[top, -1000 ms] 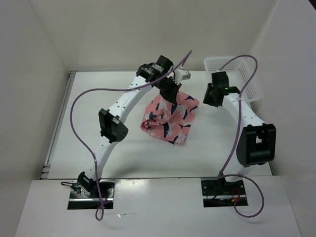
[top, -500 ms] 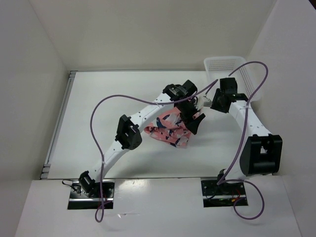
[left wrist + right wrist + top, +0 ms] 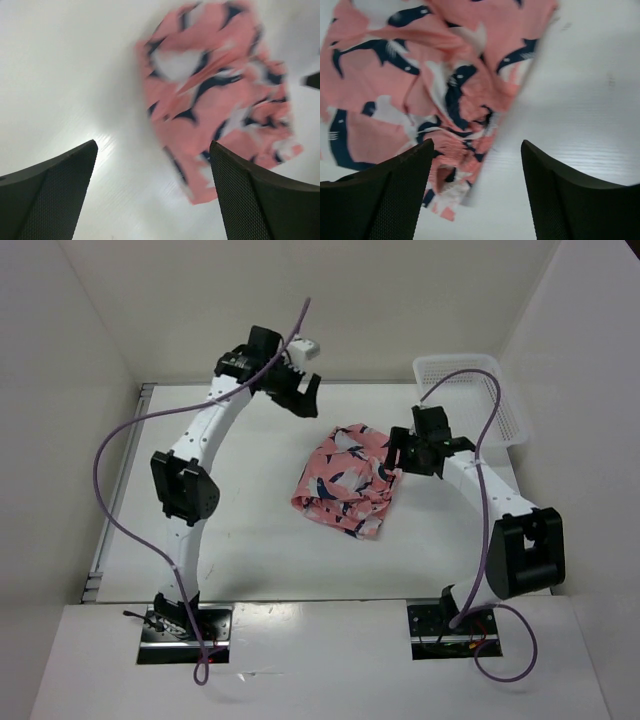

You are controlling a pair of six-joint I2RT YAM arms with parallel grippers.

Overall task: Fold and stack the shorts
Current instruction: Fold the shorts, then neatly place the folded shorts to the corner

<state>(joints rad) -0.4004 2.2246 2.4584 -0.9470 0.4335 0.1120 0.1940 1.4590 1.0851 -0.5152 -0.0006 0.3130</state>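
Observation:
The shorts, salmon-pink with dark shark shapes, lie in a folded, rumpled heap on the white table, and nothing holds them. My left gripper hangs open high over the table's back, apart from the cloth. In the left wrist view the shorts are blurred far beneath the open left gripper. My right gripper is at the heap's right edge. In the right wrist view it stands open over the hem of the shorts, gripping nothing.
A white mesh basket stands at the back right corner, just behind the right arm. White walls close the table in at the back and on both sides. Purple cables loop above both arms.
The left gripper let go of the shorts and swung up to the back left. The shorts dropped into a flatter heap. The right gripper came down to their right edge and opened wider.

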